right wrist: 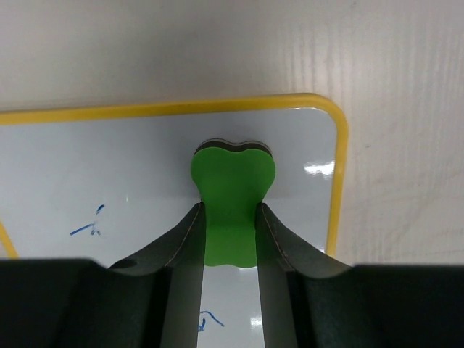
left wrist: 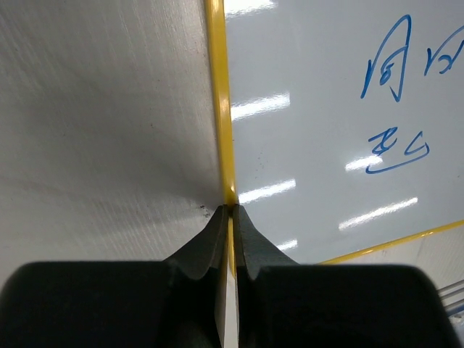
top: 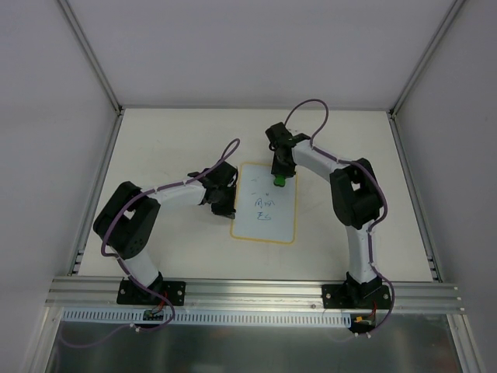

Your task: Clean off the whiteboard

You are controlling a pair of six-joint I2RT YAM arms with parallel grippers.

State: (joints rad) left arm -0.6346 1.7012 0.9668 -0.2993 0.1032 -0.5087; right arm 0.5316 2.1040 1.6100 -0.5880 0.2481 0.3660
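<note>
The whiteboard (top: 281,221), white with a yellow rim, lies flat in the middle of the table with blue handwritten marks (top: 264,207) on it. My left gripper (top: 226,208) is shut on the board's left rim (left wrist: 220,109), and the yellow edge runs between its fingertips (left wrist: 232,212). The marks show in the left wrist view (left wrist: 395,148). My right gripper (top: 279,176) is shut on the green eraser (top: 278,181). It holds the eraser (right wrist: 232,177) on the board's far end, near a rounded corner (right wrist: 330,116). Small blue strokes (right wrist: 88,228) lie to the eraser's left.
The table top (top: 171,148) is off-white and bordered by aluminium rails (top: 411,194) at the sides and a metal beam (top: 256,291) at the near edge. White walls enclose the cell. Purple cables (top: 311,109) loop above both arms.
</note>
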